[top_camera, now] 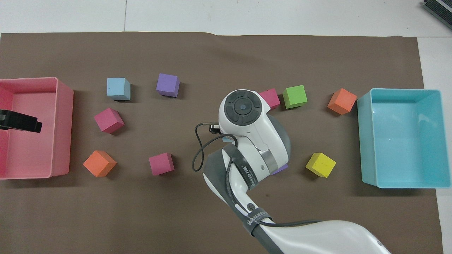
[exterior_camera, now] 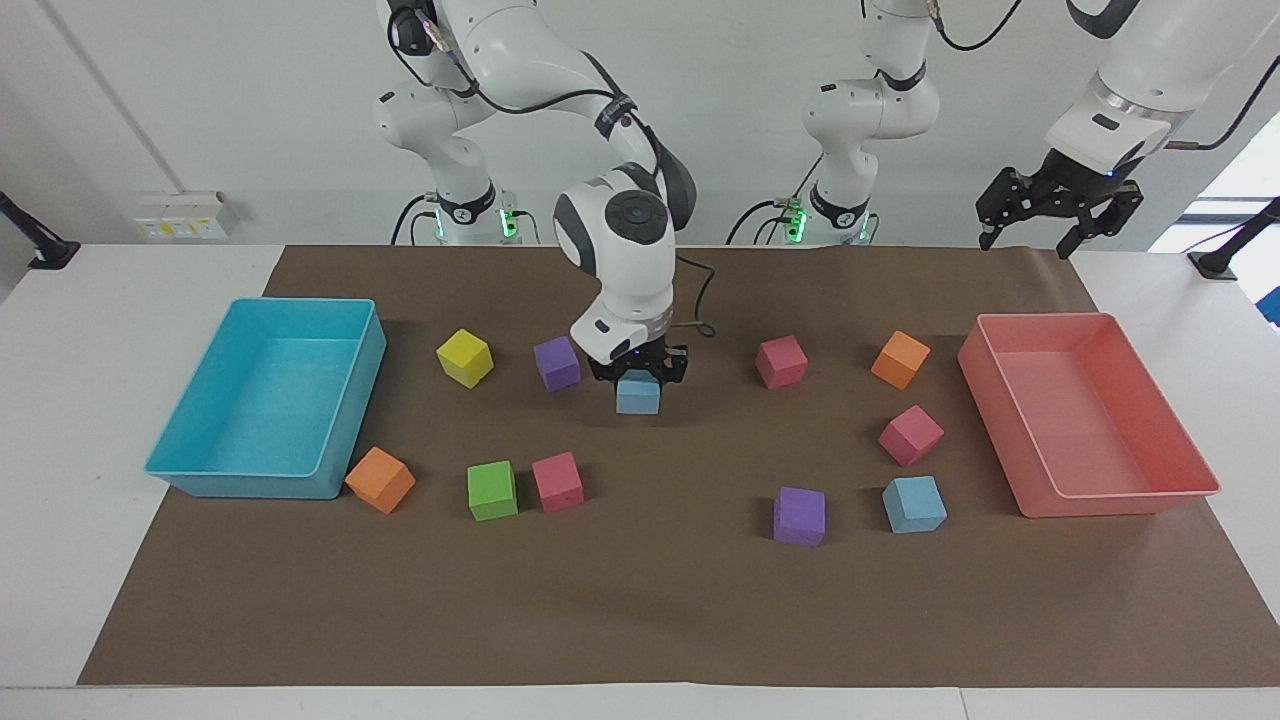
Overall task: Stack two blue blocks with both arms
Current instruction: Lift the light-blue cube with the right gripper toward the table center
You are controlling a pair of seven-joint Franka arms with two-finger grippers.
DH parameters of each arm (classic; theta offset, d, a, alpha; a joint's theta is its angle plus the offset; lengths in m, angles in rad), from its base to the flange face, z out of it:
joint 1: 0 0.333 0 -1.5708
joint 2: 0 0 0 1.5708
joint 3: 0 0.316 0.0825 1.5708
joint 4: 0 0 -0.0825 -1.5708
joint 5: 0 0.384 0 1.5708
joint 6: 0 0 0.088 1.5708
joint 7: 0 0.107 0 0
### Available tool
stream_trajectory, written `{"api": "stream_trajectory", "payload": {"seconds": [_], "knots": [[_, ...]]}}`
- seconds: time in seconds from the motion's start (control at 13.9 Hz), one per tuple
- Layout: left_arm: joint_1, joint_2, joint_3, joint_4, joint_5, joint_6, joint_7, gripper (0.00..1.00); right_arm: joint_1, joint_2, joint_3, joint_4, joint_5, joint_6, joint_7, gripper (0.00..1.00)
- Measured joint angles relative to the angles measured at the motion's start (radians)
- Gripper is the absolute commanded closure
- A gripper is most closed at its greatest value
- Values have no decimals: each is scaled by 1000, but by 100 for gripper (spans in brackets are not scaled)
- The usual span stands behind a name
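we begin nearest the robots. our right pincer (exterior_camera: 638,372) hangs above the middle of the brown mat (exterior_camera: 640,600), closed on a blue block (exterior_camera: 638,393) that is lifted clear of the mat; in the overhead view the arm's wrist hides almost all of that block. our left pincer (exterior_camera: 1058,210) waits in the air at the left arm's end by the pink bin (exterior_camera: 1180,490), its fingers spread open with nothing between them.

in the near row on the mat sit a yellow cube (exterior_camera: 465,357) and a purple cube (exterior_camera: 557,363) toward the right arm's end, then a pink cube (exterior_camera: 781,361) and an orange cube (exterior_camera: 900,359) toward the left arm's end. a little farther out, another pink cube (exterior_camera: 911,435) lies tilted near the pink bin.

farthest from the robots sit the rest: an orange cube (exterior_camera: 380,480) just beside the corner of the turquoise bin (exterior_camera: 180,470), a green cube (exterior_camera: 492,490) and a pink cube (exterior_camera: 557,482) close together, and toward the left arm's end a second purple cube (exterior_camera: 800,516) with the other blue block (exterior_camera: 914,503) beside it. this second blue block rests flat on the mat, well apart from the lifted one.
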Motion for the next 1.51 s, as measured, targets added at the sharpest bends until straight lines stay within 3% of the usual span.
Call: {"api": "stream_trajectory", "payload": {"seconds": [0.43, 0.86, 1.51], "knots": [[0, 0, 0, 0, 0, 0, 0, 0, 51, 125, -1, 96, 0, 69, 62, 100], [0, 0, 0, 0, 0, 0, 0, 0, 52, 135, -3, 82, 0, 92, -42, 100], [0, 0, 0, 1, 0, 24, -28, 0, 60, 137, 4, 53, 0, 112, -56, 100]]}}
